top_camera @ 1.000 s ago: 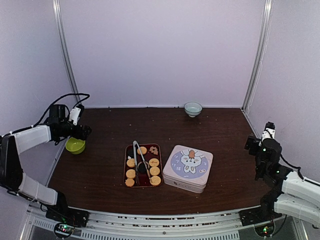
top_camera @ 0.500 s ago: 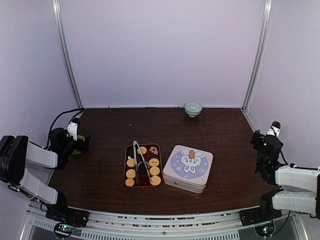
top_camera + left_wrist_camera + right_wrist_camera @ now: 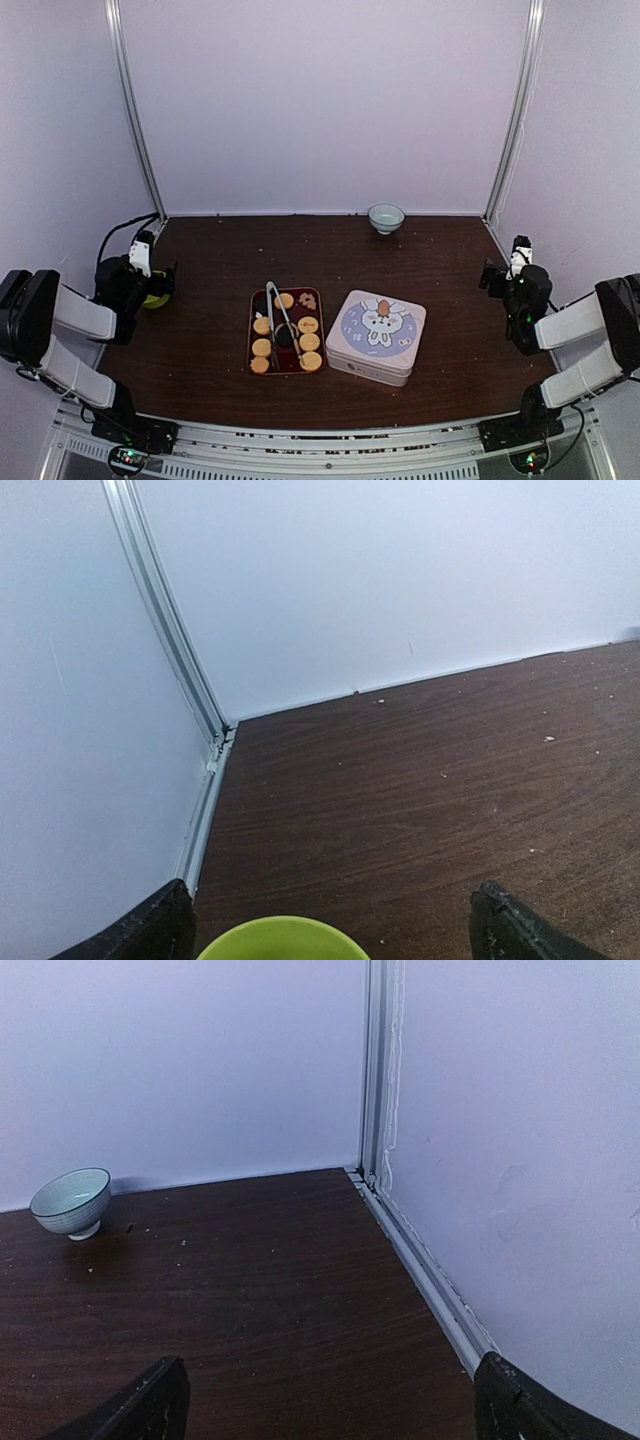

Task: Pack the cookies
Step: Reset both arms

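Note:
The cookies (image 3: pixel 309 341), round golden-orange ones with a few dark ones and a flower-shaped one, lie on a dark red tray (image 3: pixel 252 330) at the table's middle. Metal tongs (image 3: pixel 280 322) rest across them. To the tray's right stands a closed square tin (image 3: pixel 376 336) with a rabbit on its lid. My left gripper (image 3: pixel 150 277) is folded back at the table's left edge, open and empty, above a green bowl (image 3: pixel 280 938). At the right edge my right gripper (image 3: pixel 508 273) is also open, nothing between its fingers (image 3: pixel 140 1408).
A small pale blue bowl (image 3: pixel 386 217) stands at the back wall, also seen in the right wrist view as the pale blue bowl (image 3: pixel 71 1200). White walls with metal corner posts (image 3: pixel 134 110) close the table on three sides.
The left arm has barely shifted; the right arm has moved forward and inward, away from its base. The left gripper now sits over the green bowl; the right one is still near the right wall. Tray and tin have not moved.

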You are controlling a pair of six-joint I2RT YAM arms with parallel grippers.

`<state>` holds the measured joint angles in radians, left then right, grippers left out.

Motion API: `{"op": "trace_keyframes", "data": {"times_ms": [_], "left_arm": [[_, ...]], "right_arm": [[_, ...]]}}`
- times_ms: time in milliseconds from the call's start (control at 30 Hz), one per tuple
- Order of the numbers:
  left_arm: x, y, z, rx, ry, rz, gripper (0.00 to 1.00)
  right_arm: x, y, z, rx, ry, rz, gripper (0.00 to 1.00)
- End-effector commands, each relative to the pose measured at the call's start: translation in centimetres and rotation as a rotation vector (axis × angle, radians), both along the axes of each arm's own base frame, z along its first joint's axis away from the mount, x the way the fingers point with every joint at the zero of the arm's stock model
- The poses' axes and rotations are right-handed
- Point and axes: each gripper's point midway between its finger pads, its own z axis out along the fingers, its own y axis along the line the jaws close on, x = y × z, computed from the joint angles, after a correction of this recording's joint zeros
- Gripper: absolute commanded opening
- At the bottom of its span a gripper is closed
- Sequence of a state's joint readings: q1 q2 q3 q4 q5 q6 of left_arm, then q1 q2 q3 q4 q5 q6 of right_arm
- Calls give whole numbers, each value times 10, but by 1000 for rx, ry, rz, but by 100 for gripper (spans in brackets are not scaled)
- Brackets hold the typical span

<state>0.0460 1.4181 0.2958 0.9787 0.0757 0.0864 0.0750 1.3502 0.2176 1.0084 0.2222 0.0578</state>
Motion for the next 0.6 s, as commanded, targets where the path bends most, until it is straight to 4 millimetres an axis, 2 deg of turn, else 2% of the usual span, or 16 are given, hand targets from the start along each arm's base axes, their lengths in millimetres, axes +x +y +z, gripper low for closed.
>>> {"op": "trace_keyframes", "data": {"times_ms": [0,567], "left_arm": [[8,16,21,-22,-69,81,98],[9,19,20,-29,-59,99,98]], "right_arm": [[10,7,28,-6,-98,57,100],[9,7,28,-13,-101,58,100]]}}
